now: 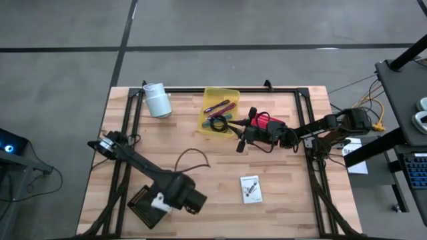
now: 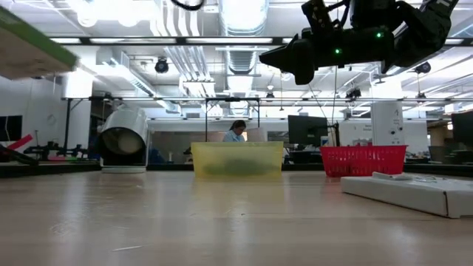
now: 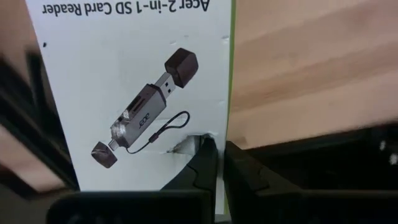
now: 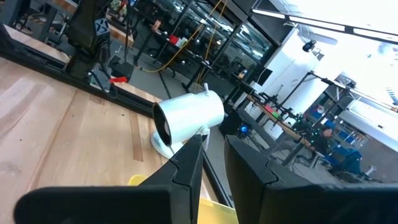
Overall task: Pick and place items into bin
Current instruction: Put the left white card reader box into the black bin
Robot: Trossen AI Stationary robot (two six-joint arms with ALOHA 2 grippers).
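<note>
My left gripper (image 1: 158,202) (image 3: 219,146) is at the table's near left, shut on a white card (image 3: 137,81) printed with an SD card reader. My right gripper (image 1: 240,145) (image 4: 214,146) hangs in the air just right of the yellow bin (image 1: 220,100), its fingers a narrow gap apart with nothing between them. The bin holds a magenta stick (image 1: 222,107), a purple stick, a teal tool and a coiled black cable (image 1: 217,123). A second white card (image 1: 251,189) (image 2: 414,191) lies flat on the table. A thin cable (image 1: 193,157) loops out from my left arm above mid-table. My left gripper pinches the white card between its two fingers at one edge (image 3: 202,138), beside a small tear in the cardboard. The low view shows the card (image 2: 29,44) lifted clear of the table and tilted.
A white cylindrical lamp-like object stands on its base at the far left, beside the bin. A red basket (image 1: 265,122) (image 2: 362,159) sits under the right arm. A dark square object (image 1: 142,203) lies at the near left corner. Black frame rails run along the table's edges.
</note>
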